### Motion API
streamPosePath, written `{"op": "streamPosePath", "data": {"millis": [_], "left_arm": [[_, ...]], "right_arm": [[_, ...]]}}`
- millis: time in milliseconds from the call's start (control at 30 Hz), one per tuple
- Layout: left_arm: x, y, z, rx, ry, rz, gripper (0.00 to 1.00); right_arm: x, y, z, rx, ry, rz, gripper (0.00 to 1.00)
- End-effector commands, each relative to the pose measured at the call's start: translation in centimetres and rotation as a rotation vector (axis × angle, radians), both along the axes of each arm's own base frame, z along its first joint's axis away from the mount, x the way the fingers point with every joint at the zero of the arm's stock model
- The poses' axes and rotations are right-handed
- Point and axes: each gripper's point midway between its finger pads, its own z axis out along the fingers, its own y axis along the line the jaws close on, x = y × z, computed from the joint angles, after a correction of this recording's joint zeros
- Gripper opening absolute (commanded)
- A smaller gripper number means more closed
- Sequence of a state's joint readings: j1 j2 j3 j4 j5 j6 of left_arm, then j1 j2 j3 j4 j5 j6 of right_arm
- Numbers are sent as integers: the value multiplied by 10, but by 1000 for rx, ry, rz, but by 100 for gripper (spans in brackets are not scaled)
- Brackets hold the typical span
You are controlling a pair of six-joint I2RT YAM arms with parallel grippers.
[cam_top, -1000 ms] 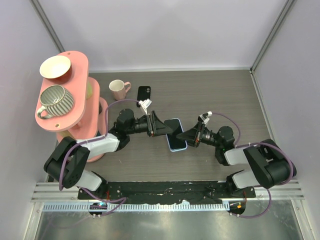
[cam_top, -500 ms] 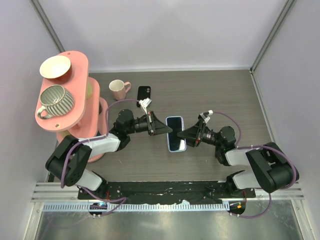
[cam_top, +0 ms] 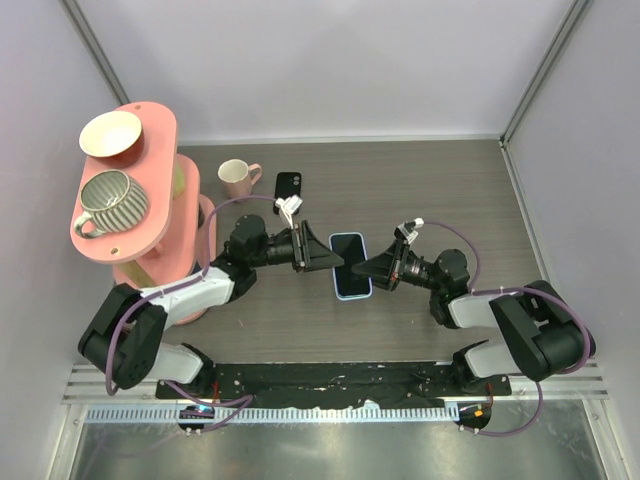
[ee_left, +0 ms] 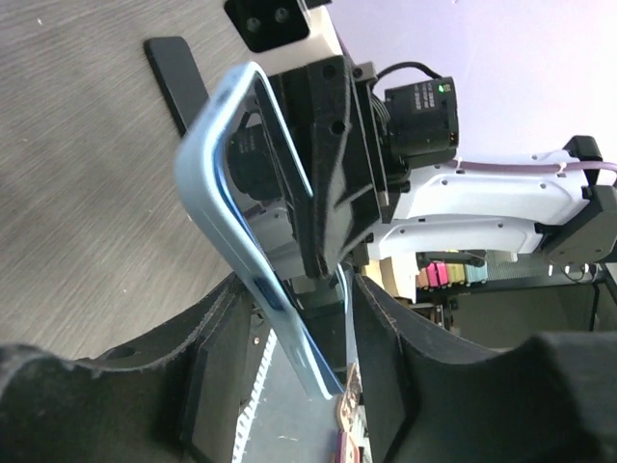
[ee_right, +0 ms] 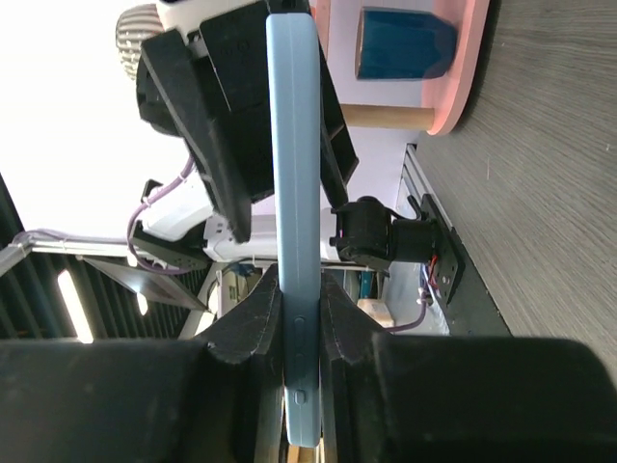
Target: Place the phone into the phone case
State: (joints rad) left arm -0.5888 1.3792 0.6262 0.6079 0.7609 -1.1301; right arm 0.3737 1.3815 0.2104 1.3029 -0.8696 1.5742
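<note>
Since the earlier frames the phone (cam_top: 350, 265) had swung from a slant to nearly square with the worktop (cam_top: 430, 190) and sat slightly further from the arm bases. I found it raised above the worktop, between the two end effectors. The right end effector (cam_top: 370, 270) was clamped on it, fingers (ee_right: 253, 323) pressed against both faces. The left end effector (cam_top: 328, 258) stood partly spread around the opposite side, one finger touching the back, a narrow gap at the other. The phone case (cam_top: 288, 186) lay flat on the worktop, well apart, just beside a pink mug (cam_top: 236, 178)
</note>
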Motion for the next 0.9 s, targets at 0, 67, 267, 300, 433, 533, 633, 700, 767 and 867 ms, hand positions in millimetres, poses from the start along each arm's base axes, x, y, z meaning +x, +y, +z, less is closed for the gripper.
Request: {"op": "streamPosePath", "data": {"millis": [0,67,267,300,433,533,633,700,767,867], "left_arm": [[-15,4,11,-46,-72,-30,52],[-19,3,18,-87,-57,-31,55],[-29,-3,11,-100,-15,-33,56],[-30,-3,8,-97,-5,-31,56],[-34,-5,2,-117,31,-32,51],[-34,-4,6,-155,41,-22,47],[-34,-5,5,-170,55,-32,35],[-35,-6,4,-168,65,-41,22],[-34,-7,0,-162,75,-43,12],[-33,-8,-5,-142,92,-40,1]], "right_arm": [[-9,-8,76,180,-366,-38,6],[-7,-9,81,189,-389,-58,6],[6,-6,75,181,-370,-89,4],[7,-6,75,179,-365,-92,4],[11,-7,74,177,-369,-108,5],[12,-6,71,170,-369,-110,5],[13,-6,64,155,-361,-114,5],[14,-5,59,144,-357,-116,5],[14,-4,54,130,-357,-110,6],[15,-3,42,87,-353,-108,7]]}}
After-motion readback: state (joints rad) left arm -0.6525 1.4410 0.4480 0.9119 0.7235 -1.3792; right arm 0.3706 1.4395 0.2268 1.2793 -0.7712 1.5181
